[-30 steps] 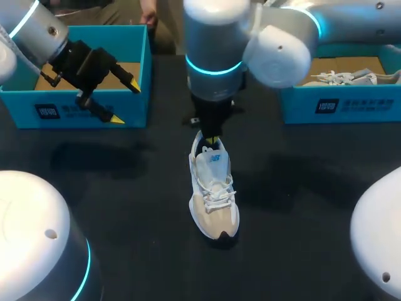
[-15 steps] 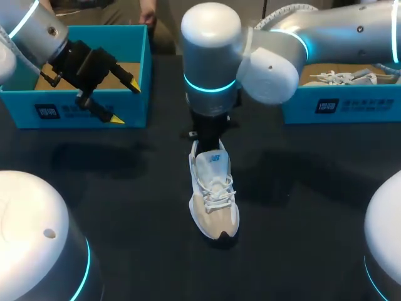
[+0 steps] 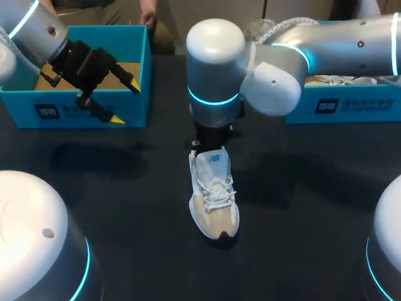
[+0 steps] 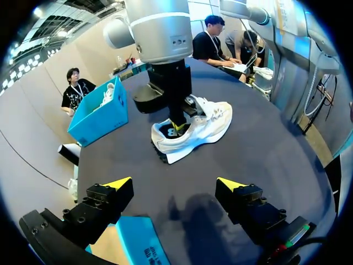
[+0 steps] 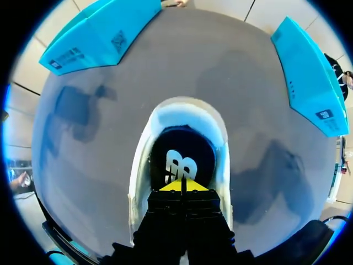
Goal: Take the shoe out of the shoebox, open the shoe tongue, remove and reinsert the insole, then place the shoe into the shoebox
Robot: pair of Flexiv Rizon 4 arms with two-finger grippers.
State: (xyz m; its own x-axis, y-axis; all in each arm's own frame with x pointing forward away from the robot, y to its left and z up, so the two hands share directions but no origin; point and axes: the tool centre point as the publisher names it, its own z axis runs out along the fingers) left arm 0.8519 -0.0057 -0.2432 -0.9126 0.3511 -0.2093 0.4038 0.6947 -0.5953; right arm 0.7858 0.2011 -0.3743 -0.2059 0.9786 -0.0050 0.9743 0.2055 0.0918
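Here the white and tan shoe (image 3: 214,194) stands upright on the dark table (image 3: 125,188), about in the middle, with its toe pointing at the near edge. It is out of both boxes and well apart from them.

The right arm comes in from the right and points straight down at the heel of the shoe. The right gripper (image 5: 182,185) has its two yellow tips pressed together, and no gap shows between them. The tips are down inside the shoe's opening, just over the dark insole (image 5: 193,152). I cannot tell if they pinch anything. A white logo (image 5: 181,165) is printed on the insole, just ahead of the tips. A small blue logo sits on the tongue (image 3: 215,158) too.

The left gripper (image 3: 124,101) hangs in the air over the front wall of the left shoebox (image 3: 75,106). Its fingers are spread wide and hold nothing.

The left shoebox is bright blue with a brown floor. The right shoebox (image 3: 351,103) is blue too, and a second shoe (image 4: 107,94) lies in it. Each box has a dark label (image 3: 47,111) with white marks on its front, too small to read.
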